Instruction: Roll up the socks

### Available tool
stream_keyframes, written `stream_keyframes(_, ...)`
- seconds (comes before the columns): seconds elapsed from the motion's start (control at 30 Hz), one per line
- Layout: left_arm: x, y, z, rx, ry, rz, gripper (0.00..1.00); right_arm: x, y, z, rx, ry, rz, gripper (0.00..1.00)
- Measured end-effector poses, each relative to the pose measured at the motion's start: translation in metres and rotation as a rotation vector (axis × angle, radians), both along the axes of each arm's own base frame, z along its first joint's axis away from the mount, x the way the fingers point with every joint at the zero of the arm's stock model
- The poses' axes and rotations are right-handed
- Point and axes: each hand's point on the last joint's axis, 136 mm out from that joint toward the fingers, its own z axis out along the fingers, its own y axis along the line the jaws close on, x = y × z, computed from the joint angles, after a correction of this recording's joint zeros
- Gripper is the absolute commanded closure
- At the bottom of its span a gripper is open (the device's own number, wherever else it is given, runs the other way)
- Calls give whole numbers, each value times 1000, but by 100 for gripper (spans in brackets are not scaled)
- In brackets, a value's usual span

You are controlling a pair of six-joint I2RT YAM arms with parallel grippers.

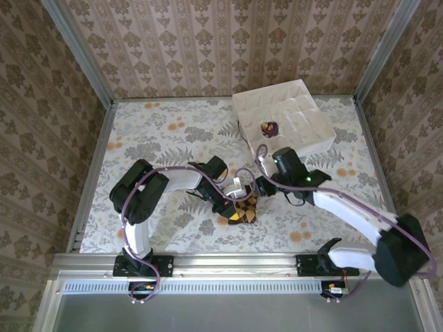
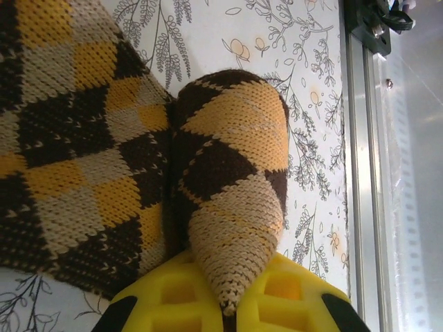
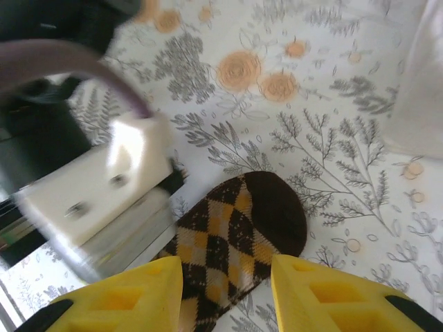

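Brown sock [image 1: 242, 209] mid-roll on the tabletop [image 1: 159, 131], between the 2 tools.

One end is folded over onto itself, and the left tool [image 2: 225, 308] is clamped on the folded tip. The right tool [image 3: 227, 273] moves part-open well above the sock, gripping nothing that I can see. To roll well, I judge the left should hold its pinch and turn the fold tight along the sock while the right pins the flat end against slack. Count: 2 socks, this 1 and a purple sock [image 1: 268, 128] balled in a cell of the white box [image 1: 304, 111] at the back, just right of centre; 1 box; 2 tools.
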Motion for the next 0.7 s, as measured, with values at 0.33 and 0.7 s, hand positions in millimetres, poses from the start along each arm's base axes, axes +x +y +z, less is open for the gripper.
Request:
stream_keyframes(0.33, 10, 0, -3, 39, 117, 60, 100, -36, -17, 58, -73, -321, 79, 59)
stream_keyframes(0.7, 16, 2, -5, 63, 215, 112, 100, -78, 16, -18, -461, -422, 434, 48)
